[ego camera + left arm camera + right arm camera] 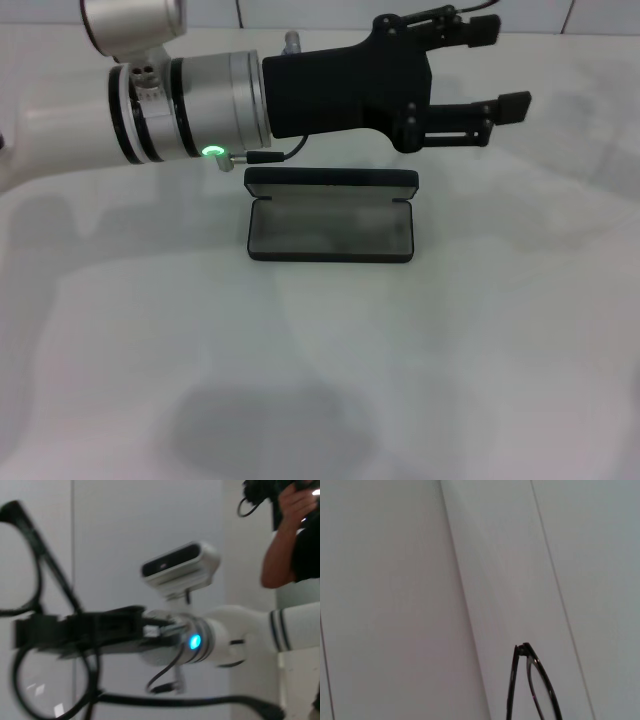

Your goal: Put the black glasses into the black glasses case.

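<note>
The black glasses case point(330, 228) lies open on the white table, grey lining up, its lid standing at the back. My left gripper point(505, 68) hovers open and empty above and behind the case, reaching in from the left. Only the tip of one temple of the black glasses point(50, 562) shows in the head view. In the left wrist view my right gripper point(30, 630) is shut on them near the bridge, held up in the air before a white wall. A corner of the glasses' frame point(522, 652) shows in the right wrist view.
The white table point(400, 380) spreads around the case. My right arm point(235, 635), with its wrist camera and blue light, is out of the head view. A person point(295, 530) holding a camera stands behind it.
</note>
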Robot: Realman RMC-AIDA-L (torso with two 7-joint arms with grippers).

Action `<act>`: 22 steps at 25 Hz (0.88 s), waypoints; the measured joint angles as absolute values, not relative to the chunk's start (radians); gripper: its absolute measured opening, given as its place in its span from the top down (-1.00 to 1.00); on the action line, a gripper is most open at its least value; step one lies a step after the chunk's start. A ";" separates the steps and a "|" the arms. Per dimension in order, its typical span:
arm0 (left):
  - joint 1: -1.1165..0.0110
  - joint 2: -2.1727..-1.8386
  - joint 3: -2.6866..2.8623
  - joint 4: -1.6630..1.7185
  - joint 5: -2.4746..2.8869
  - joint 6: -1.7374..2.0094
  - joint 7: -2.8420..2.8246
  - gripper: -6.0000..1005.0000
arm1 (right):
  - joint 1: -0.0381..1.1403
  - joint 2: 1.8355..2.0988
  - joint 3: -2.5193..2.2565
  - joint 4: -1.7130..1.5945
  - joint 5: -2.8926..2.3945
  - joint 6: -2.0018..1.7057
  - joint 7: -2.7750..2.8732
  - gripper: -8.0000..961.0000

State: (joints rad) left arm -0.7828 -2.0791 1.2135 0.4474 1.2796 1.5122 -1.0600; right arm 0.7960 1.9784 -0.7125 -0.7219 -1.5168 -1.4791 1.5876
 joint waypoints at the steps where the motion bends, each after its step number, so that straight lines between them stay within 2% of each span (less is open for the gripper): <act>1: -0.785 -2.079 1.214 0.447 1.280 1.530 -1.064 -0.59 | 0.802 1.981 -0.717 -0.717 -1.515 -1.477 1.587 0.74; 6: -0.796 -2.078 1.209 0.448 1.276 1.595 -1.071 -0.59 | 0.817 2.000 -0.763 -0.712 -1.519 -1.465 1.575 0.74; 10: -0.792 -2.078 1.205 0.448 1.261 1.600 -1.070 -0.59 | 0.808 2.000 -0.815 -0.712 -1.522 -1.445 1.565 0.74; 22: -0.767 -2.073 1.154 0.449 1.237 1.601 -1.069 -0.59 | 0.755 1.959 -0.843 -0.708 -1.577 -1.531 1.574 0.74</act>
State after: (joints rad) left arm -0.7667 -2.0732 1.1544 0.4495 1.2373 1.6013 -1.0689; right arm 0.7551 1.9585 -0.8426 -0.7076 -1.5769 -1.5309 1.5742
